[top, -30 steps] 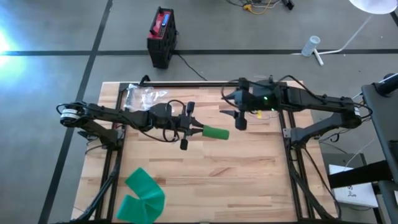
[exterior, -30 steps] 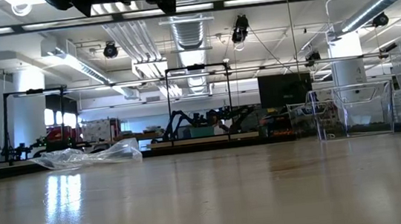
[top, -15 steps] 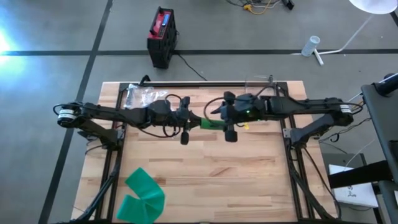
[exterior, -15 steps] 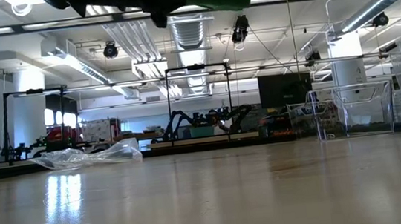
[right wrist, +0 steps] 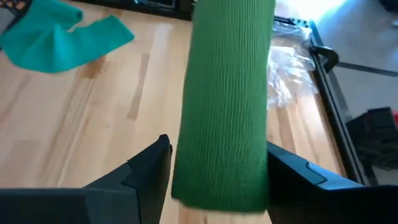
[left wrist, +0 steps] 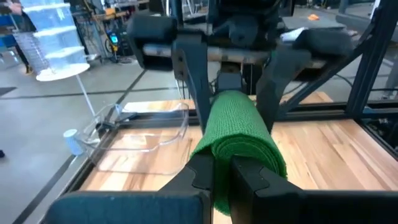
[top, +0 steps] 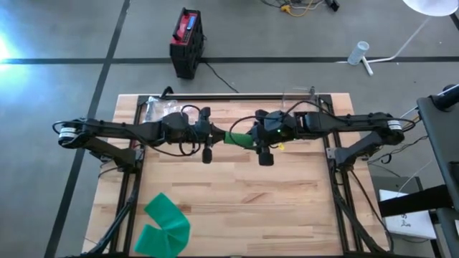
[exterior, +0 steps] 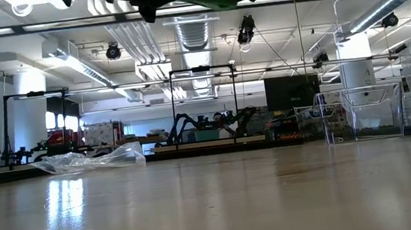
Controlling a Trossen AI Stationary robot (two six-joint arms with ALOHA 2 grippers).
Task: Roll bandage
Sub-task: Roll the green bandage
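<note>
No text, label, brand, number or sign can be read in any view, neither on the wooden table top nor in the room behind it.

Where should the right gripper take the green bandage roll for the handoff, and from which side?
Take the free end of the green bandage roll, coming in along its axis from the side opposite the left gripper, which clamps the other end. The roll is held off the table between the arms, and the right gripper already straddles it, fingers on either flank. Closing across the width looks best.
</note>
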